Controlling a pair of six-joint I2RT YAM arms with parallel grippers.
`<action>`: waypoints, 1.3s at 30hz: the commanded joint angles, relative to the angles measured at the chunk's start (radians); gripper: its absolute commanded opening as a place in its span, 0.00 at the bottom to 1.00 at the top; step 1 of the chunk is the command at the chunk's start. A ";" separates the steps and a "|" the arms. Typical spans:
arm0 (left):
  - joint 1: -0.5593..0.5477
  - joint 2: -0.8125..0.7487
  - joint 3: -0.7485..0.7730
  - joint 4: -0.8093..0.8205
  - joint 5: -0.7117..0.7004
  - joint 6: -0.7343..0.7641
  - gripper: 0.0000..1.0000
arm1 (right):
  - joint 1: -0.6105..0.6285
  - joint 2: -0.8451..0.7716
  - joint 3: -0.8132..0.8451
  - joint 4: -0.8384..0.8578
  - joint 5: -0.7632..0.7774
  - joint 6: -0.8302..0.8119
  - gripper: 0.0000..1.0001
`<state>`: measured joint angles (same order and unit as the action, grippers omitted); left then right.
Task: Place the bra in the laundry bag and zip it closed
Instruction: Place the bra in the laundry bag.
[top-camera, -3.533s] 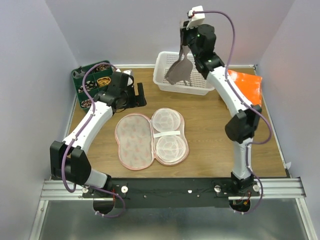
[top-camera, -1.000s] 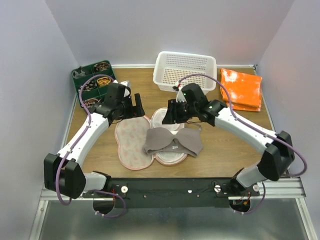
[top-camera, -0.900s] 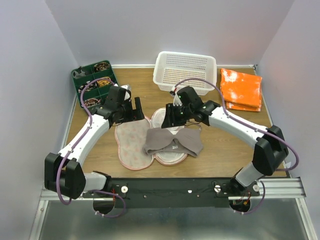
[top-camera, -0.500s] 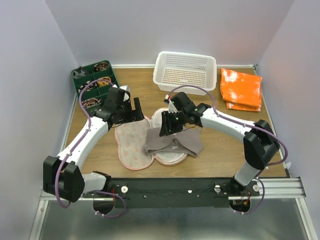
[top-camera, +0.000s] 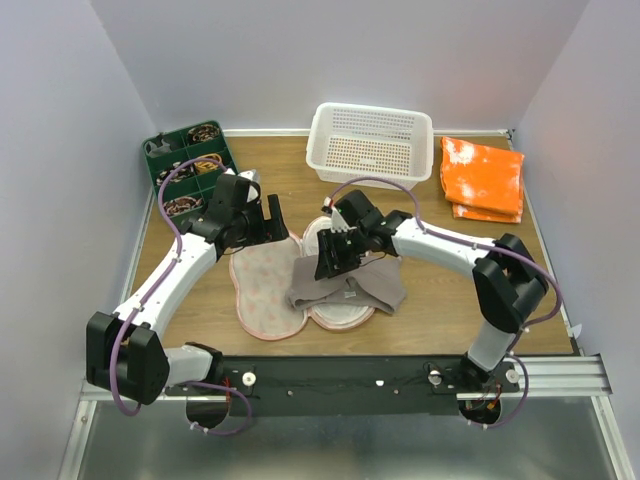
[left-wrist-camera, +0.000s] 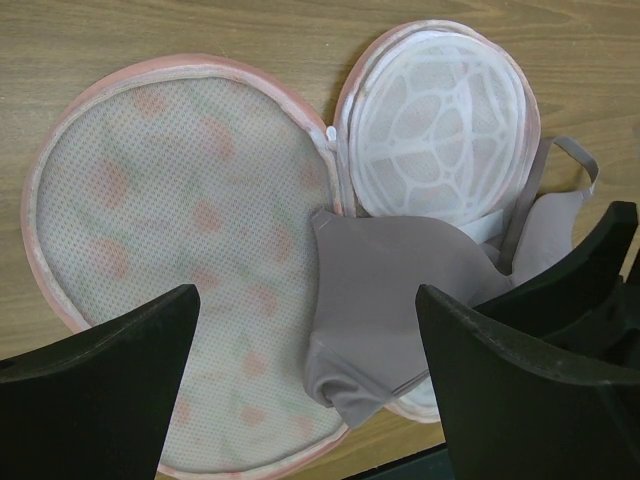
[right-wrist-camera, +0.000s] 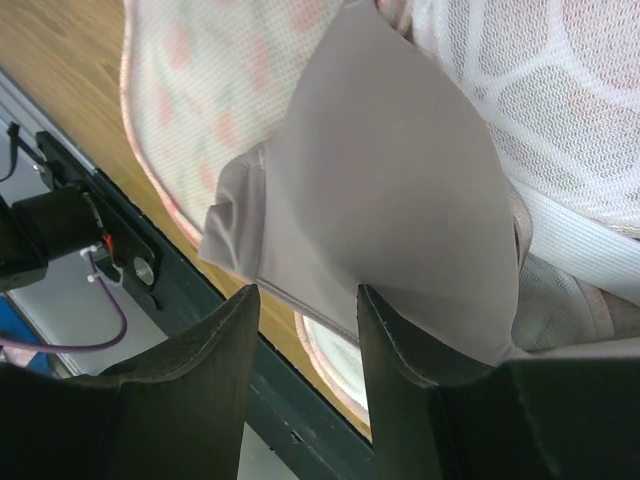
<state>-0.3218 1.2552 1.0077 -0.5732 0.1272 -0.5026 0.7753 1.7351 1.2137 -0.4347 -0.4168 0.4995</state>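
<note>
Taupe bra (top-camera: 352, 288) lies across the open laundry bag (top-camera: 262, 285). Right gripper (right-wrist-camera: 305, 305) stands with fingers parted over its edge; left gripper (left-wrist-camera: 308, 300) hangs wide apart.

No text, label, brand mark or number can be read in any of the three views.
</note>
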 joint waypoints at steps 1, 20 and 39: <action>0.006 -0.011 0.025 0.012 -0.003 -0.004 0.99 | 0.010 0.044 -0.013 0.025 0.003 -0.013 0.53; 0.006 -0.014 0.026 0.004 -0.015 0.003 0.99 | 0.038 0.018 0.087 -0.064 0.156 -0.009 0.56; 0.006 -0.045 0.016 -0.007 -0.054 0.006 0.99 | 0.041 0.142 0.012 -0.001 0.138 0.070 0.58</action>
<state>-0.3218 1.2366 1.0077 -0.5735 0.1055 -0.5022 0.8051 1.8671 1.3037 -0.3992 -0.2909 0.5407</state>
